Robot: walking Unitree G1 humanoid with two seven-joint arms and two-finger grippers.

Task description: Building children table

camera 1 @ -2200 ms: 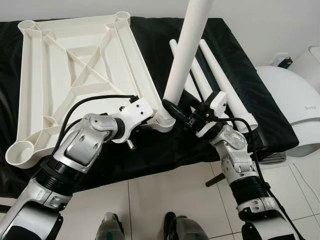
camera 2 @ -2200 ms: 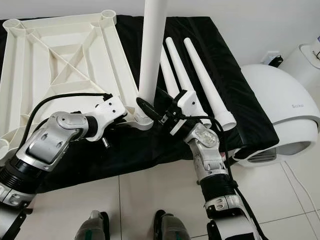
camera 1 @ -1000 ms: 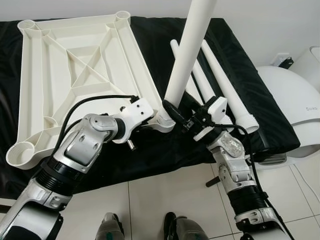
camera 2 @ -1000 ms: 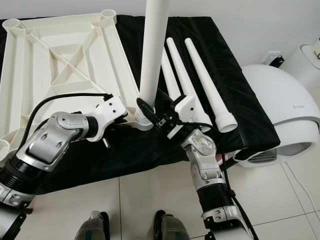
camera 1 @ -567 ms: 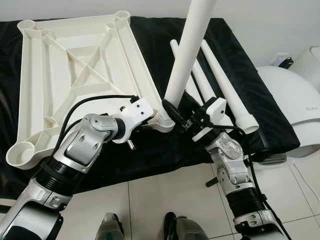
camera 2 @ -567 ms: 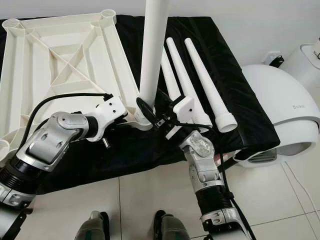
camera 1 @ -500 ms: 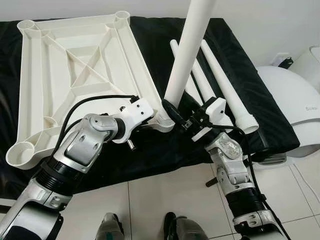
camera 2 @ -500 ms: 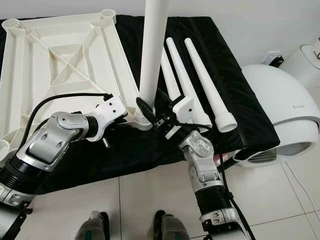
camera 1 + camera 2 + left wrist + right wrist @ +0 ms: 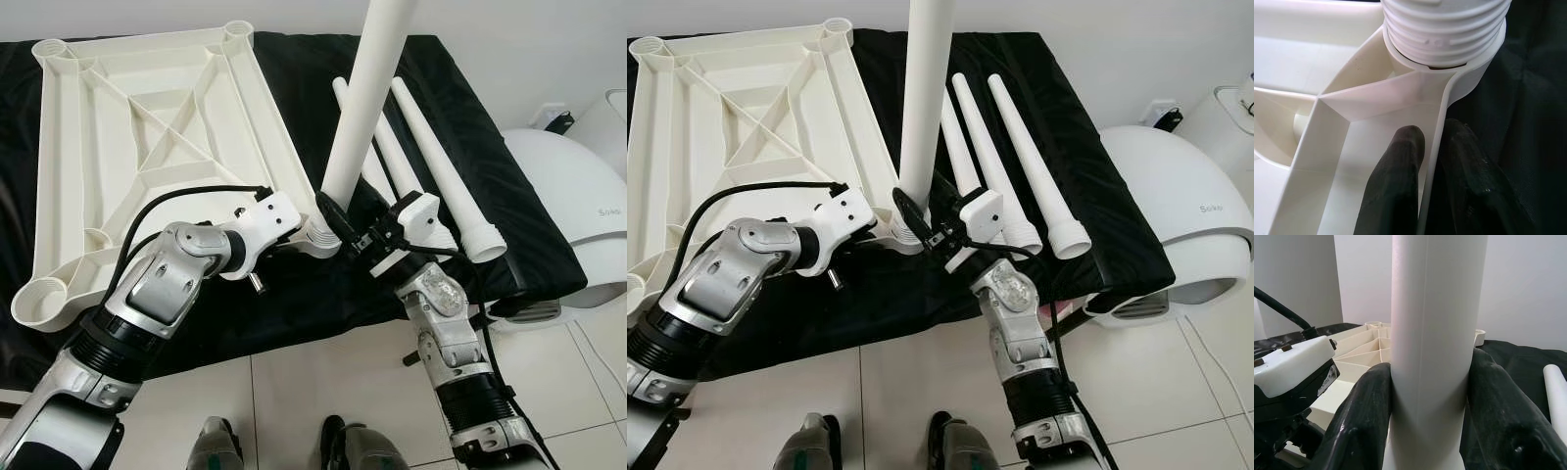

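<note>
- Floor tiles [image 9: 294, 392] nearest, robot's feet at the lower edge.
- Right gripper [image 9: 1430, 396] clamps the upright leg [image 9: 367, 108] low down, fingers [image 9: 1359, 426] pressed on both sides.
- Left gripper [image 9: 1432, 161] pinches the tabletop [image 9: 147, 147] rim wall beside the corner socket [image 9: 1469, 81], one finger each side.
- Leg's threaded end sits in that socket, at the tabletop's near right corner.
- Tabletop lies underside up on black cloth [image 9: 294, 294].
- Three spare legs [image 9: 1029, 171] lie side by side beyond the right gripper.
- White domed appliance [image 9: 573, 215] right of the cloth.
</note>
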